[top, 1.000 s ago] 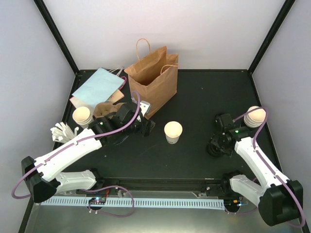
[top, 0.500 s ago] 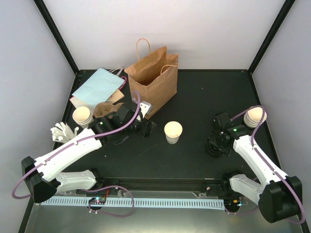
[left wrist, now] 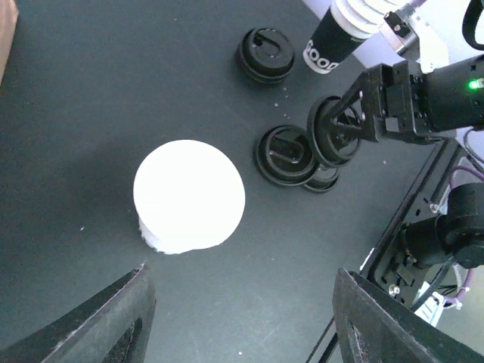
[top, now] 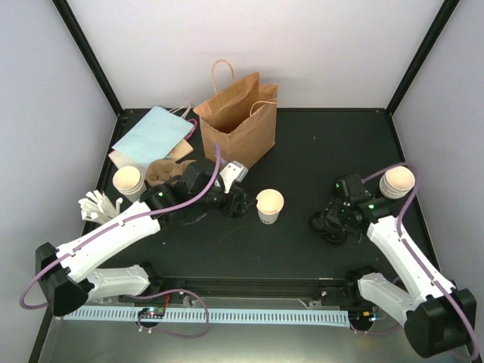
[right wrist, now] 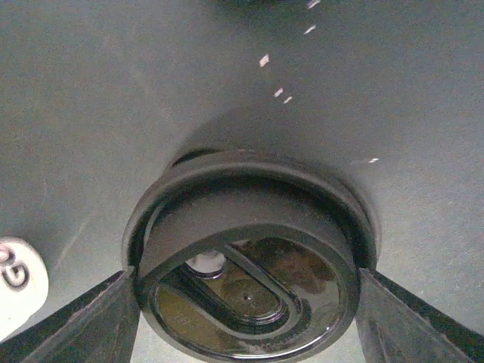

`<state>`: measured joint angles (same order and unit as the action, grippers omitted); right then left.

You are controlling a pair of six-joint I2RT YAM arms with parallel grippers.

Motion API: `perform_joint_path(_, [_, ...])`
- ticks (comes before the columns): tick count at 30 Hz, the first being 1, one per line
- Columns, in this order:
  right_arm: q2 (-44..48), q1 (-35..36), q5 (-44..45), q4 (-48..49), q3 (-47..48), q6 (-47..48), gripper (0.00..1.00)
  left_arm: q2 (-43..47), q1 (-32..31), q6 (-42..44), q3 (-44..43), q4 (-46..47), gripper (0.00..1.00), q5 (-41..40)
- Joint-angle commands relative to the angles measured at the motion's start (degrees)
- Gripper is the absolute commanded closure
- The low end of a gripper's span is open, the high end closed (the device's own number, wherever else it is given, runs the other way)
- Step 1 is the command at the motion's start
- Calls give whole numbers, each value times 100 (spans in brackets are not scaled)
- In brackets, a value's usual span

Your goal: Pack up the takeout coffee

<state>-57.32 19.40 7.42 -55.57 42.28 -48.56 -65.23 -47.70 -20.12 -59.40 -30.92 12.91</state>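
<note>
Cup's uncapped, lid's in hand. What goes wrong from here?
1. The open cup stands unsupported. The left jaws, open and just short of it, may tip or crush it when closing.
2. The right jaws grip the lid across its rim, tilted. It might slip and drop among the loose lids nearby.

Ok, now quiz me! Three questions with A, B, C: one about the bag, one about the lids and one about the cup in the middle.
1. Where is the brown bag?
A) at the back of the table
B) at the near edge
C) lying on the cup

2. What colour are the lids?
A) white
B) black
C) red

3. How is the middle cup?
A) tipped over
B) lidded
C) upright, no lid

Answers:
1 A: it stands on the far side, behind the cup.
2 B: every lid in the left wrist view is black.
3 C: its cream inside shows from above.
</note>
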Motion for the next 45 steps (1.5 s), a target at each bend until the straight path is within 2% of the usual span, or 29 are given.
perform_joint_path(1, [25, -710, -648, 157, -122, 307, 26, 26, -7, -11, 16, 487, 34, 448])
perform_joint_path(5, [47, -428, 63, -81, 288, 166, 23, -5, -16, 18, -104, 316, 33, 450])
perform_joint_path(12, [119, -356, -1004, 342, 878, 1424, 23, 84, 82, -351, 59, 211, 33, -144])
perform_joint_path(15, [64, -87, -1336, 552, 1138, 1845, 22, 160, 259, -480, 192, 272, 33, -67])
perform_joint_path(19, [-506, 540, -1598, 621, 1577, 2160, 22, 222, 544, -509, 376, 440, 33, 190])
perform_joint_path(25, [-1372, 1460, -1513, 661, 2193, 2254, 21, 108, 935, -578, 480, 466, 33, 439])
perform_joint_path(32, [-2007, 1855, -1420, 473, 2661, 2305, 21, -149, 1190, -703, 586, 638, 33, 805])
perform_joint_path(45, [-2552, 2218, -874, 149, 3106, 2236, 20, -505, 1283, -868, 798, 1024, 37, 951])
